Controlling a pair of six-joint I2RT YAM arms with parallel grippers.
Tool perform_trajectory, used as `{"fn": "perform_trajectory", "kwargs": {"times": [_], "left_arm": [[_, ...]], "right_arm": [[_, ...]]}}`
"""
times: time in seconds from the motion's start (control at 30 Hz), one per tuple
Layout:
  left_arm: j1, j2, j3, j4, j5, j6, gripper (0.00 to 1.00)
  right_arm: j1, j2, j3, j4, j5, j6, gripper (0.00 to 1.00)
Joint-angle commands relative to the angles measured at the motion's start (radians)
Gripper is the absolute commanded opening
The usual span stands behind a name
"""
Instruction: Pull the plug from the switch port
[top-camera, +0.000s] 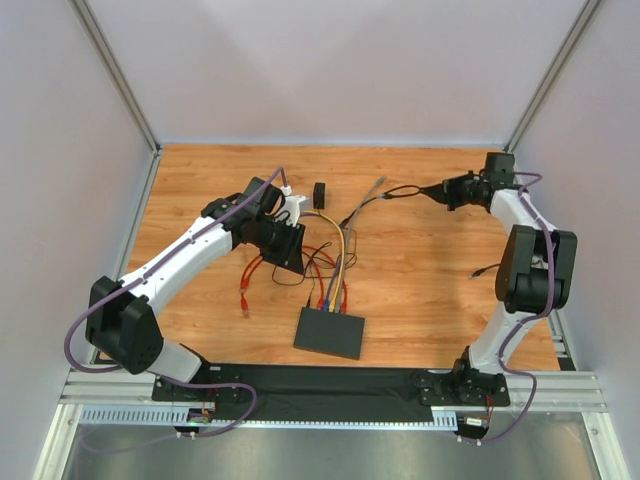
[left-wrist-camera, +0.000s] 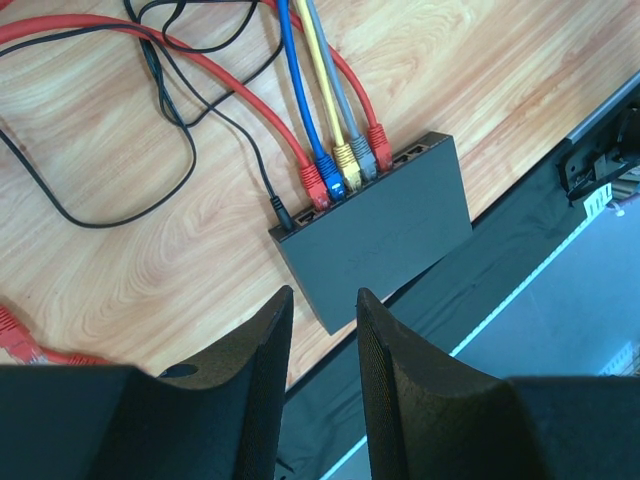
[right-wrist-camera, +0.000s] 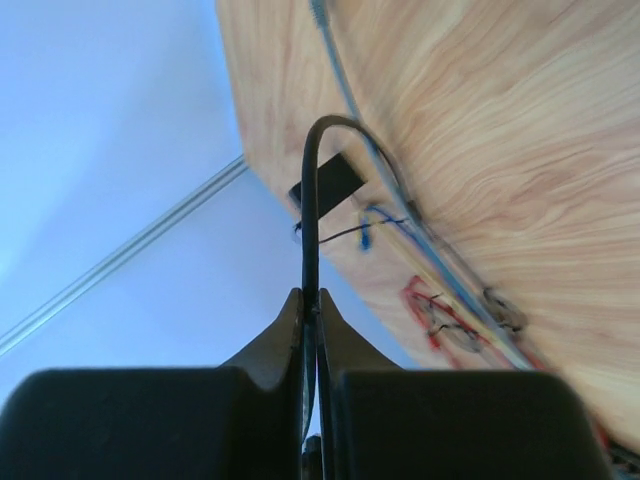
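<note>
The switch (top-camera: 330, 332) (left-wrist-camera: 380, 235) is a flat black box lying near the front of the wooden table. Along its far edge sit a red plug (left-wrist-camera: 314, 187), a blue plug (left-wrist-camera: 330, 176), a yellow plug (left-wrist-camera: 347, 165), a grey plug (left-wrist-camera: 362, 160) and another red plug (left-wrist-camera: 380, 147). A thin black power plug (left-wrist-camera: 280, 212) is at the end. My left gripper (top-camera: 290, 245) (left-wrist-camera: 322, 298) hangs open above and behind the switch, holding nothing. My right gripper (top-camera: 445, 190) (right-wrist-camera: 310, 300) is shut on a thin black cable (top-camera: 400, 192) (right-wrist-camera: 310, 200) at the far right, raised off the table.
A small black cube (top-camera: 320, 193) (right-wrist-camera: 327, 180) stands at the back middle. A loose red cable (top-camera: 245, 290) lies left of the switch, with tangled black and coloured cables (top-camera: 335, 250) between. A grey cable end (top-camera: 378, 183) lies free near the cube. Walls enclose three sides.
</note>
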Motion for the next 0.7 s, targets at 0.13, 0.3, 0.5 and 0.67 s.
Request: {"fn": "perform_trajectory", "kwargs": {"times": [0.13,0.3,0.5,0.67], "left_arm": [[0.006,-0.008,0.009,0.019,0.016,0.0,0.4],[0.006,0.004,0.003,0.02,0.031,0.005,0.4],[-0.003,0.07,0.003,0.022,0.099,0.003,0.39],[-0.049,0.099,0.019,0.0,0.087,0.031,0.36]], "right_arm": [[-0.038,0.156,0.423,-0.638,0.453,-0.542,0.0],[-0.021,0.233,0.471,-0.752,0.69,-0.714,0.0],[0.019,0.312,0.489,-0.727,0.819,-0.851,0.02],[0.091,0.339,0.552,-0.792,0.937,-0.926,0.35]]}}
